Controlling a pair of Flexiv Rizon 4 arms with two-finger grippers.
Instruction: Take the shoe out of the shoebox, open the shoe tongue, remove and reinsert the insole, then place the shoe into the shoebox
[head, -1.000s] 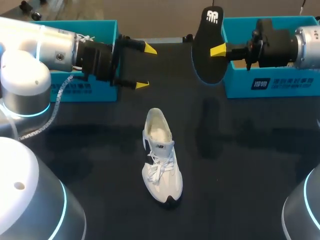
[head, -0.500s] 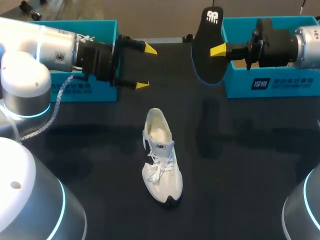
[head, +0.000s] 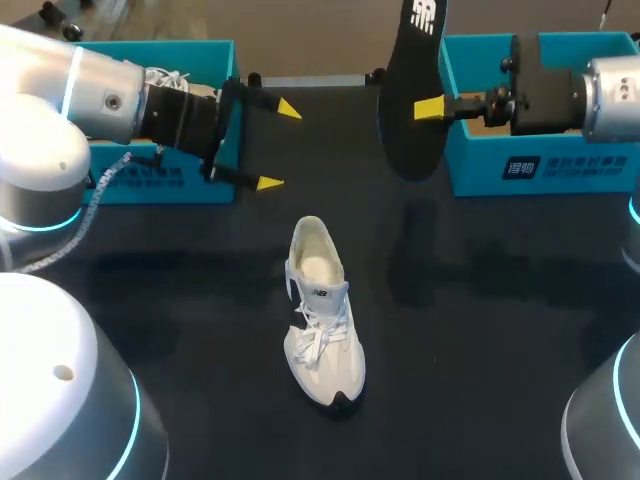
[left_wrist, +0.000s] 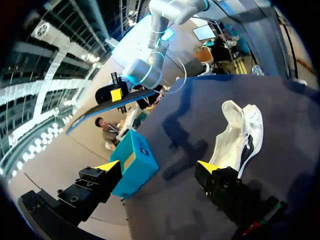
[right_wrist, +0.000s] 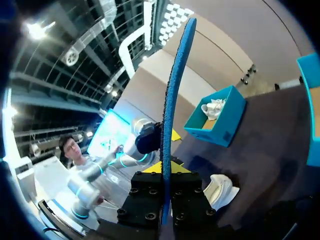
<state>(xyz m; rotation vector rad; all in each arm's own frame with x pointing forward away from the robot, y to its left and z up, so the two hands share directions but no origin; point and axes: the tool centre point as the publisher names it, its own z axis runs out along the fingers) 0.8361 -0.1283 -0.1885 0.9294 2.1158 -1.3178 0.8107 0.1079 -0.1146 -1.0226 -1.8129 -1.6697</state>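
White shoe (head: 322, 310) upright mid-table (head: 480, 330), toe toward the robot, black insole (head: 405, 110) gripped on edge by the right gripper (head: 428, 108) in the air beside the right shoebox (head: 540, 170), left gripper (head: 278, 146) spread wide, empty, beside the left shoebox (head: 160, 185)

Silver-white arms (head: 60, 80), cyan-lit joint rings (head: 50, 224), black end effectors (head: 280, 146), yellow fingertips (head: 270, 183)

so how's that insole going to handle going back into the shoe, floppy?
Probably semi-stiff: the insole stands upright from a single pinch in the right gripper, with only a slight bow in the right wrist view. Likely light, since it's thin edge-on. It may bend when pressed into the shoe.
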